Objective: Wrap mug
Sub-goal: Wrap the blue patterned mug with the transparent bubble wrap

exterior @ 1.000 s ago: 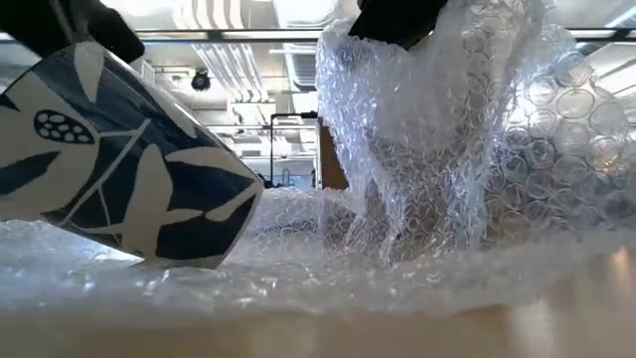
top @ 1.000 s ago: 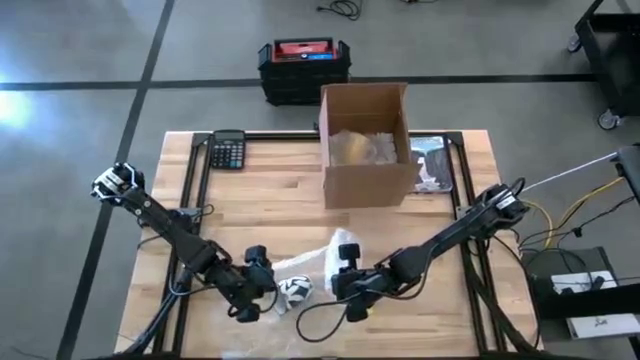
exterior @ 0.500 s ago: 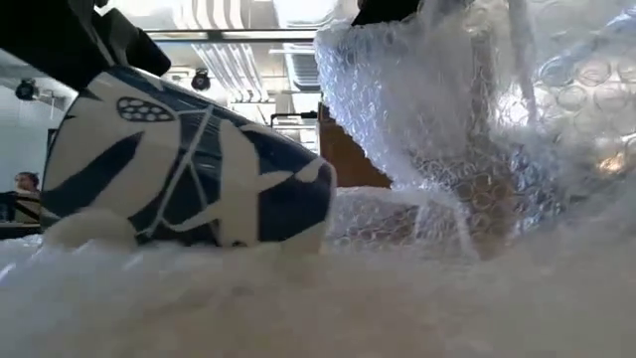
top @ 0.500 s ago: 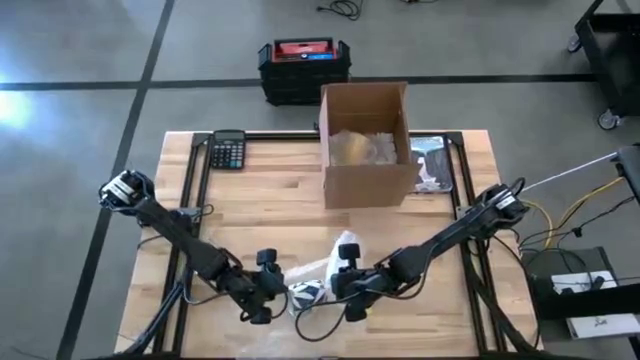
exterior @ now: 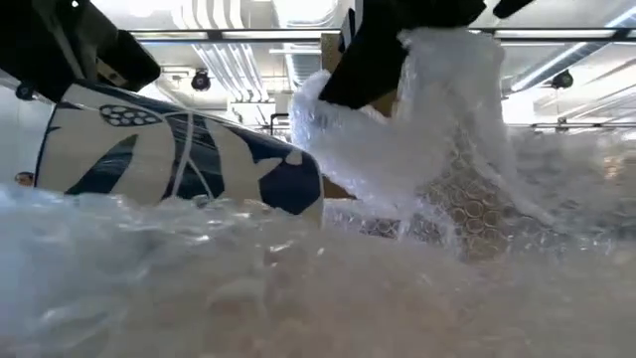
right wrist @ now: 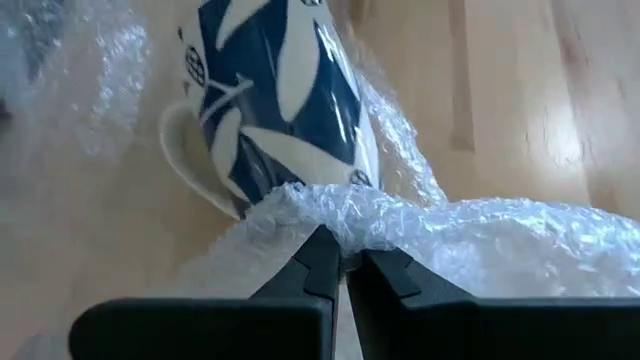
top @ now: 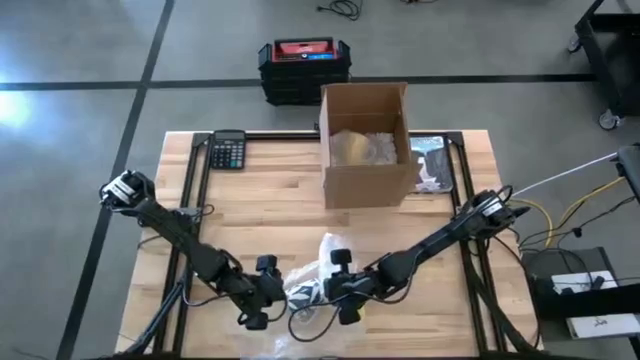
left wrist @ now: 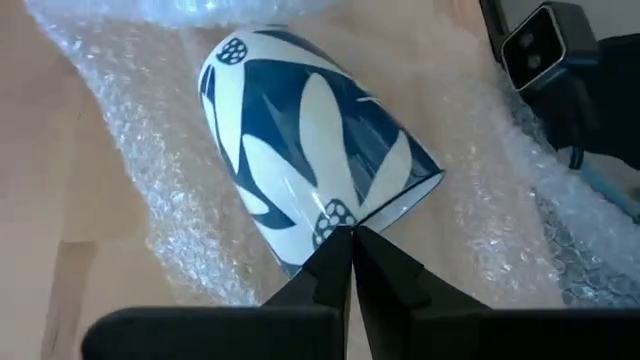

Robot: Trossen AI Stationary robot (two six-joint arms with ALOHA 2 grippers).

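here the mug [left wrist: 310, 165], white with blue leaves, lies on its side on the bubble wrap [left wrist: 120, 150] at the near edge of the table [top: 270, 210], between the two arms. the left hand [left wrist: 352, 250] is pinched closed on the mug's rim, steadying it. the right hand [right wrist: 340, 262] is clamped on an edge of the wrap, lifted in a fold just beside the mug's base, with the handle [right wrist: 185, 160] showing to one side.

the step in hand looks like drawing that flap over the mug. to do it well, i'd judge the right hand should carry the sheet up and across the body in an arc, keeping it taut so it doesn't bunch at the base. the left hand should hold the rim firmly so the mug doesn't roll, since it rests on a curved side over a soft sheet. the handle may snag the flap; lifting clear of it first seems wise.
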